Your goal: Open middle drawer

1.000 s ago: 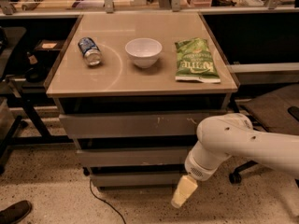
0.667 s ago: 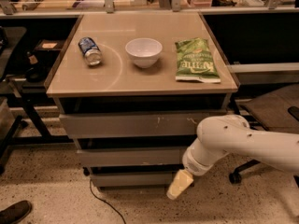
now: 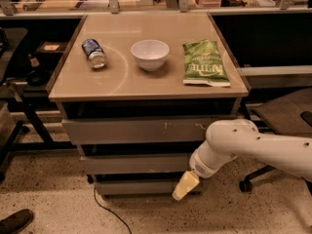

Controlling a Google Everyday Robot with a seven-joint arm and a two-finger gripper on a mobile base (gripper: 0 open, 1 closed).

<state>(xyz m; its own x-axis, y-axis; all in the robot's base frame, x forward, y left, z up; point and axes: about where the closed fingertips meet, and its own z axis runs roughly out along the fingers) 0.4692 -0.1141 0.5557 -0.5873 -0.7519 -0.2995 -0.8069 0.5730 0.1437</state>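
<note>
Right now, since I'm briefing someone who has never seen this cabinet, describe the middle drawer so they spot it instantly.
Find the tan-topped cabinet carrying a white bowl, then look down its three stacked grey fronts. The middle drawer is the wide, plain grey front between the taller white-scratched front above and the slimmest front below; the robot's pale gripper hangs under its right end.

white arm bent low, claw (image 3: 182, 190) pointing down-left nr floor.

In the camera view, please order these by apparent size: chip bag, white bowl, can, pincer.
1. chip bag
2. white bowl
3. can and pincer look alike; the pincer, low before the bottom drawer, is nearer the camera, so I leave them unranked.
</note>
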